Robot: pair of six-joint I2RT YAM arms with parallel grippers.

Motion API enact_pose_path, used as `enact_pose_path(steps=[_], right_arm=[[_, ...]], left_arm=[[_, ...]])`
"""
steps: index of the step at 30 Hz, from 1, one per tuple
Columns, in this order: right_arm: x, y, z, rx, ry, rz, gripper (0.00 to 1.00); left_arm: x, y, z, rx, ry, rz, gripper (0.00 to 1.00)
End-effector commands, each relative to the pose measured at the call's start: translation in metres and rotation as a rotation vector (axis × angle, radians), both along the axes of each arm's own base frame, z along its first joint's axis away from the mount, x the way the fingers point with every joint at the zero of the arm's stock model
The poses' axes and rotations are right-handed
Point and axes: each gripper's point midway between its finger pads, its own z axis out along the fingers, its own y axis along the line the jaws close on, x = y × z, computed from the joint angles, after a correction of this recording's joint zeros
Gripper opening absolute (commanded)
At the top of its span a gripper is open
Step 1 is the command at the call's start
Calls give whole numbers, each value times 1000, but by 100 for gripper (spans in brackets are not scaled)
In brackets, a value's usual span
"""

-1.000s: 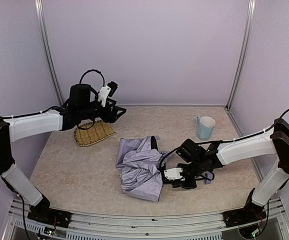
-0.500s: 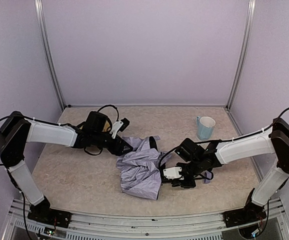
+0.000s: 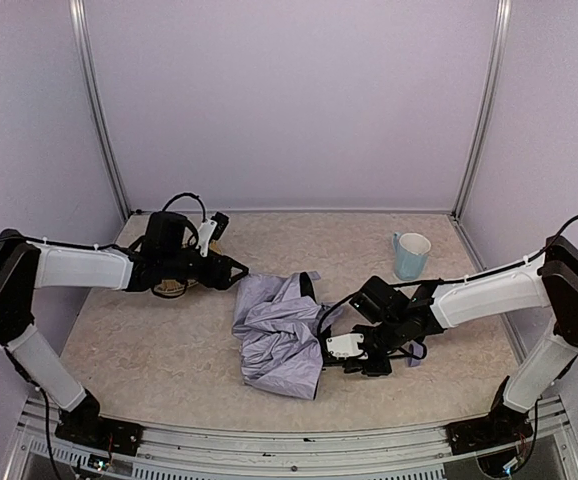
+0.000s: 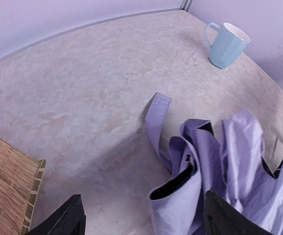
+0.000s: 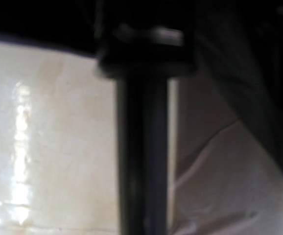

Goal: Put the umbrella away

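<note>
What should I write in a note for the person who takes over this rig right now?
The left gripper is open and empty, low over the table, just left of the umbrella.
The right gripper is shut on the umbrella's black shaft.
The umbrella lies mid-table, collapsed but loose and crumpled, with its strap free. The straw tray is far left and the mug far right.
Done: the umbrella is collapsed.
Left to do: probably gather the folds, fasten the strap, then stow it.
</note>
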Motion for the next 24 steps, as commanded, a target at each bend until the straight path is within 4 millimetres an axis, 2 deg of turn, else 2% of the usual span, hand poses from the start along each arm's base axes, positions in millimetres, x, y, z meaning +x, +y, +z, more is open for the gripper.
enact_pose_path(steps=[1,2,4,6,8,9,13,16,19,21,24], right_arm=[[-7,-29,-25,-144,37,-29,0],[-8,-29,-24,-141,37,-28,0],[-7,-28,-23,-136,32,-24,0],[-8,-27,-23,-135,31,-17,0],[-9,-27,-24,-138,28,-9,0],[-10,-26,-24,-139,24,-3,0],[-16,-19,-24,-137,18,35,0],[-18,-15,-23,-130,13,50,0],[-17,-10,-18,-108,2,60,0],[-15,-6,-13,-87,-11,69,0],[-15,1,-7,-50,-11,79,0]], left_arm=[[-6,-16,-37,-16,136,-64,83],[-8,-23,-40,-18,138,-91,82],[-12,-40,-43,-23,131,-149,74],[-18,-62,-34,-55,126,-240,49],[-22,-82,-22,-69,87,-310,14],[-22,-93,-12,-75,50,-338,0],[-37,-134,9,-93,-9,-491,0],[-56,-167,5,-69,-2,-622,0],[-64,-188,-24,-53,114,-691,0],[-72,-196,-56,-24,211,-730,0],[-80,-196,-97,59,279,-748,0]])
